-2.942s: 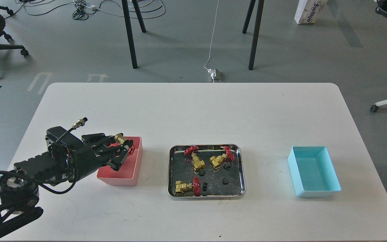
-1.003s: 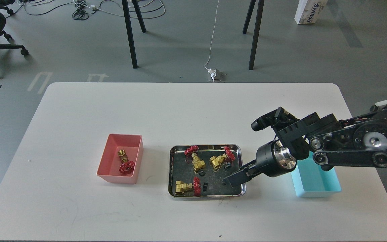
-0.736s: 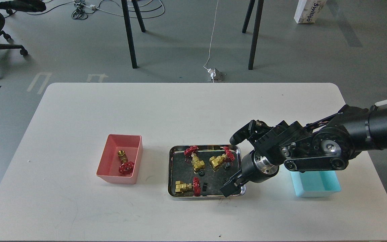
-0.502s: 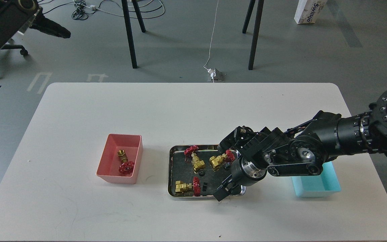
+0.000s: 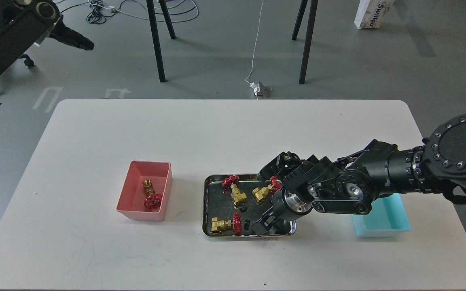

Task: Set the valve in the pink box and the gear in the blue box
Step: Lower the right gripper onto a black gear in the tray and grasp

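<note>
The pink box (image 5: 140,213) stands left of centre with one valve (image 5: 151,197) lying in it. Three more valves (image 5: 235,193) lie in the steel tray (image 5: 204,204), with tiny black gears, one (image 5: 242,207) at mid-tray and one (image 5: 246,224) on edge at the front. My right gripper (image 5: 262,226) reaches down into the tray's front right part, its tip close beside the front gear; its dark fingers cannot be told apart. The blue box (image 5: 382,226) at the right is partly hidden behind my right arm. My left gripper (image 5: 80,41) is raised at the top left, off the table.
The white table's far edge (image 5: 233,100) runs behind the boxes. Black stand legs (image 5: 156,40), cables and a white carton (image 5: 372,14) are on the floor beyond. My thick right arm (image 5: 419,173) crosses the table's right side.
My left arm has let the valve go into the pink box and risen to the top left. My right arm came in and moved its gripper left along the tray's front.
</note>
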Controlling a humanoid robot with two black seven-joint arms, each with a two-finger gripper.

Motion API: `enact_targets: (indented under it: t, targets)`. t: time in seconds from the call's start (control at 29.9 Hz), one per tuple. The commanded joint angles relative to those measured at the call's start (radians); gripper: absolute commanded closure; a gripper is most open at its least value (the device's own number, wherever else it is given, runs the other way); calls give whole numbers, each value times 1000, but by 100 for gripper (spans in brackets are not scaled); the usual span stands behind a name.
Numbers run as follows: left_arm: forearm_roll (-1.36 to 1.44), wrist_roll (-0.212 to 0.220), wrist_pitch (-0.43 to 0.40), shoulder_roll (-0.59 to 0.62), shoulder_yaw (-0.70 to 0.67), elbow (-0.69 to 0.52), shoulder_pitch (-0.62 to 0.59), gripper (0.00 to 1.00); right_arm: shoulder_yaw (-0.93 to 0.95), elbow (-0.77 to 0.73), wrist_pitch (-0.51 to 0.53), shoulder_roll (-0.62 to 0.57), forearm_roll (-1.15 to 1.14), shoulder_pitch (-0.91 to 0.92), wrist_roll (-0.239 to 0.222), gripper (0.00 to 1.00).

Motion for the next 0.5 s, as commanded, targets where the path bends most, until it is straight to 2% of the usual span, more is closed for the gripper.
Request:
enact_targets:
  t: [0.0,0.17,0.47]
  targets:
    - [0,1,0,0,0,-2,0,1,0,-21,2,0,1,-2,1,19]
    - [-1,0,0,4,0,0,0,1,0,-21,6,0,1,-2,1,28]
    - [0,0,0,3,0,-2,-1,1,2,0,72,0,71,15,6,27]
